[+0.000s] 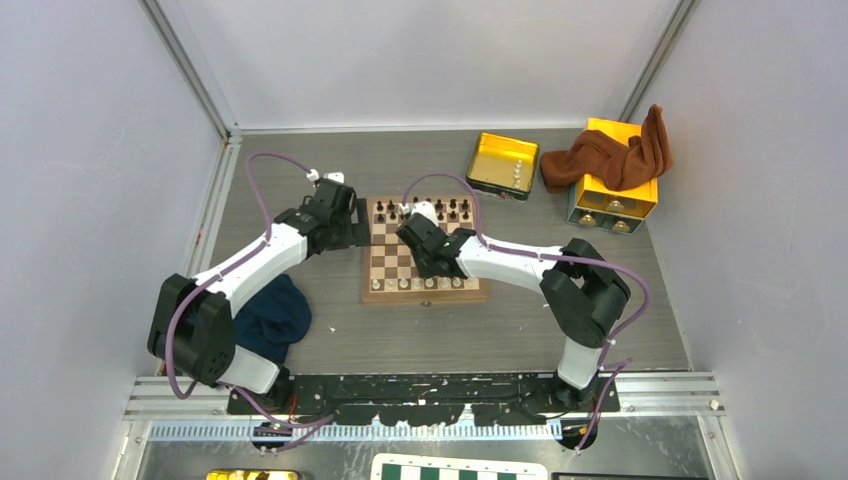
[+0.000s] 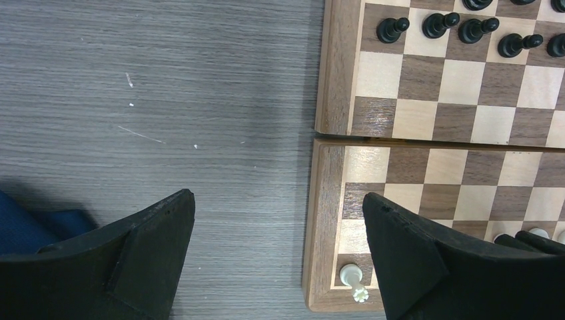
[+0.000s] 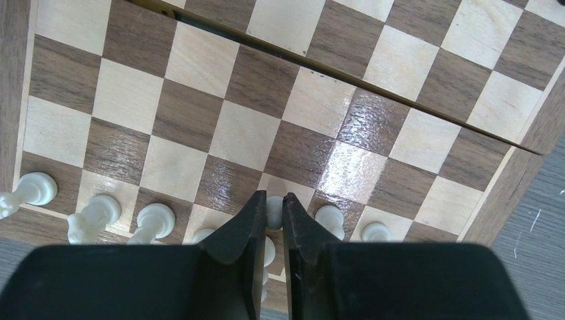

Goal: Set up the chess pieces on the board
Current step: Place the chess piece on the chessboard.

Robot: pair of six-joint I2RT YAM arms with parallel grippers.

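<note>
The board (image 1: pixel 385 262) lies mid-table with dark chess pieces (image 1: pixel 450 208) along its far rows and cream ones (image 1: pixel 420 285) along the near edge. My right gripper (image 1: pixel 430 268) is over the near rows, shut on a cream chess piece (image 3: pixel 274 207) pinched between its fingertips (image 3: pixel 258 213). More cream pieces (image 3: pixel 93 217) stand on both sides of it. My left gripper (image 2: pixel 277 195) hangs open across the board's left border (image 2: pixel 326 200), nothing between its fingers. A cream piece (image 2: pixel 352 275) stands on the near-left corner square, and dark pieces (image 2: pixel 436 25) stand at the far end.
A yellow tin (image 1: pixel 503 165) holding small pieces sits behind the board at the right. A yellow box (image 1: pixel 615 195) with a brown cloth (image 1: pixel 605 155) draped on it stands beyond that. A blue cloth (image 1: pixel 272 315) lies by the left arm's base. A green-and-white board (image 1: pixel 460 470) lies at the bottom edge.
</note>
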